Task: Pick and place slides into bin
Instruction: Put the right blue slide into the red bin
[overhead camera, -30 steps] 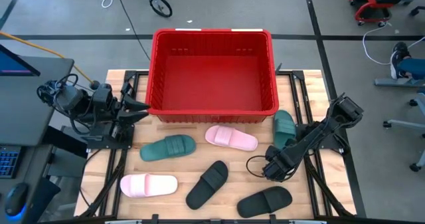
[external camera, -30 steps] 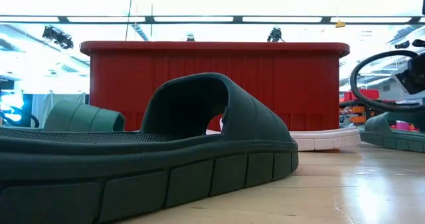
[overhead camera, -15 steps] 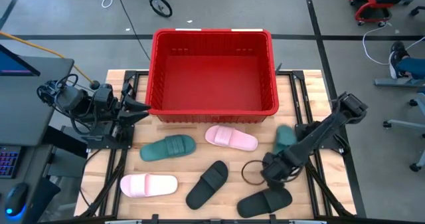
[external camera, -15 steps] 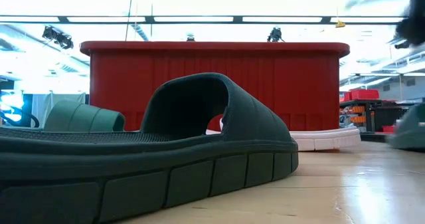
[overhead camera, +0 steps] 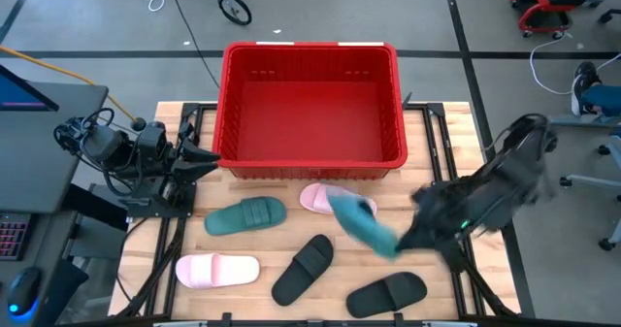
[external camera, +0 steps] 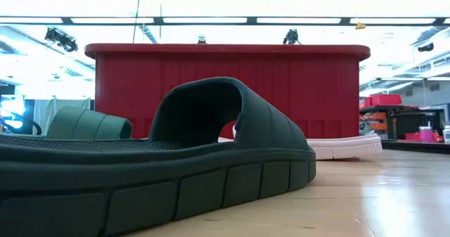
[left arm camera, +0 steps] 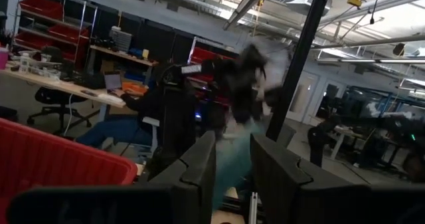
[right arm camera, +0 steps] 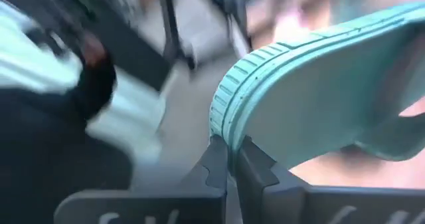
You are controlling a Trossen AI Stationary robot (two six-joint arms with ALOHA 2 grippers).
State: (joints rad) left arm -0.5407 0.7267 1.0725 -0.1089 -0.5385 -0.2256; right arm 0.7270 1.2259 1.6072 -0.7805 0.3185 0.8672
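Observation:
My right gripper [overhead camera: 403, 242] is shut on a dark green slide [overhead camera: 357, 220], which hangs in the air over the table's middle, partly above a pale pink slide [overhead camera: 318, 199]. The red bin [overhead camera: 310, 104] stands at the far side. On the table lie the other green slide [overhead camera: 245, 214], a second pink slide [overhead camera: 216, 270] and two black slides [overhead camera: 303, 269] [overhead camera: 386, 293]. My left gripper [overhead camera: 206, 157] waits open by the bin's near left corner, holding nothing. My right gripper pinches the ribbed rim of the green slide's sole [right arm camera: 229, 134] at one rounded end, between its two fingers [right arm camera: 216, 165]. The slide is lifted clear of the table and reaches away from the fingers toward the bin, tilted.
The bin's thick rim [external camera: 225, 51] stands well above the tabletop. A dark slide [external camera: 155, 167] lies right in front of the low camera. Bare wood shows at the table's right side [overhead camera: 441, 172], where the green slide lay.
My right gripper has taken hold of the green slide that lay by the bin's near right corner and lifted it clear. It swings the slide fast toward the table's middle, over the pink slide. The other slides have not moved.

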